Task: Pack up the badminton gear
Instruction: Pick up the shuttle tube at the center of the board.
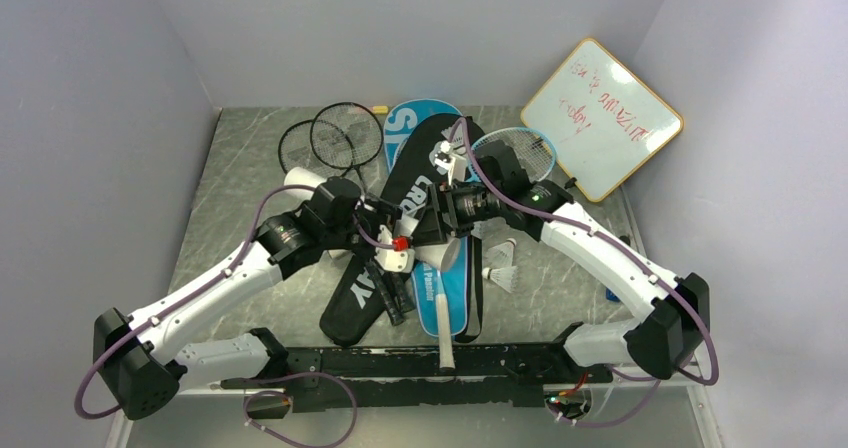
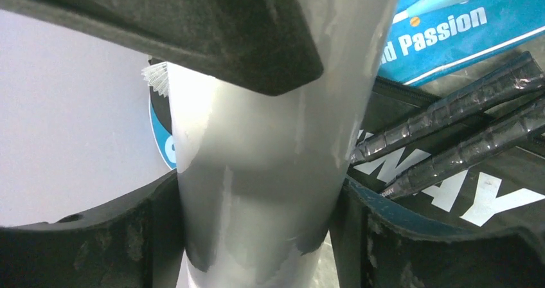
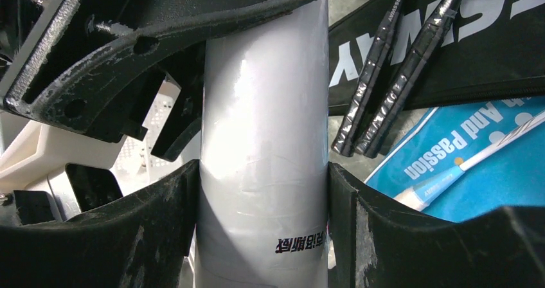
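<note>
Two end effectors meet over the middle of the surface (image 1: 240, 168), both clamped on one white cardboard tube (image 2: 263, 172). The left end effector (image 2: 257, 236) has its jaws partly spread, and its fingers (image 2: 148, 243) press the tube from both sides, so the tube fills the gap. The tube looks smooth, glossy and plain here. At 3 o'clock from it, the taped handles of the two black rackets (image 2: 450, 114) lie side by side on the black cover (image 2: 495, 198), whose lettering is white. The blue cover (image 2: 463, 37) lies at 1 o'clock. The right end effector (image 3: 263, 224) is spread about as wide and pinches the same tube, with a finger tight against each flank. A small black printed mark sits low on the tube there. In the overhead view, the black rackets' heads lie at 11 o'clock, the light-blue racket (image 1: 520, 150) at 1 o'clock, two shuttlecocks (image 1: 503, 278) at 4 o'clock and the whiteboard (image 1: 603, 118) at 2 o'clock.
</note>
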`<state>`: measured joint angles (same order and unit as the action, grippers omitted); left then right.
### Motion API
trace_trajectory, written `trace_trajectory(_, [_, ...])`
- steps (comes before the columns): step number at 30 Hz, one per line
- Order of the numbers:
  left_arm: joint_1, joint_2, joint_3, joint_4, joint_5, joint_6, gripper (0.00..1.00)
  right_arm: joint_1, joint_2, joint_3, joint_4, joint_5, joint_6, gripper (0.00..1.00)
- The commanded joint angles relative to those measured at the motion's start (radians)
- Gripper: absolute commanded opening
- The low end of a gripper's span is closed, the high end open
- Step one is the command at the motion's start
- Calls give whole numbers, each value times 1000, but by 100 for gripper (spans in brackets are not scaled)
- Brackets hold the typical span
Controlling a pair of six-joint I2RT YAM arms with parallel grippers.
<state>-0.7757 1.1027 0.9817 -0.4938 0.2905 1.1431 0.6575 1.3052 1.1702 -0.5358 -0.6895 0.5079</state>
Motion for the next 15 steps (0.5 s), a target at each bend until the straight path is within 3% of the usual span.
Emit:
trace_trajectory(1, [-6, -18, -1, -3, 49, 23, 65, 1, -37, -2, 76, -14, -2, 65])
trace_trajectory(5, [-5, -30, -9, -12, 113, 48, 41, 1, -34, -15, 97, -27, -1, 71])
trace_trajectory(10, [-5, -35, -9, -3, 122, -15, 34, 0, -48, -2, 91, 25, -8, 97])
trace_trajectory(15, [-5, -20, 36, -83, 198, -125, 27, -30, -94, 61, 44, 183, -28, 99])
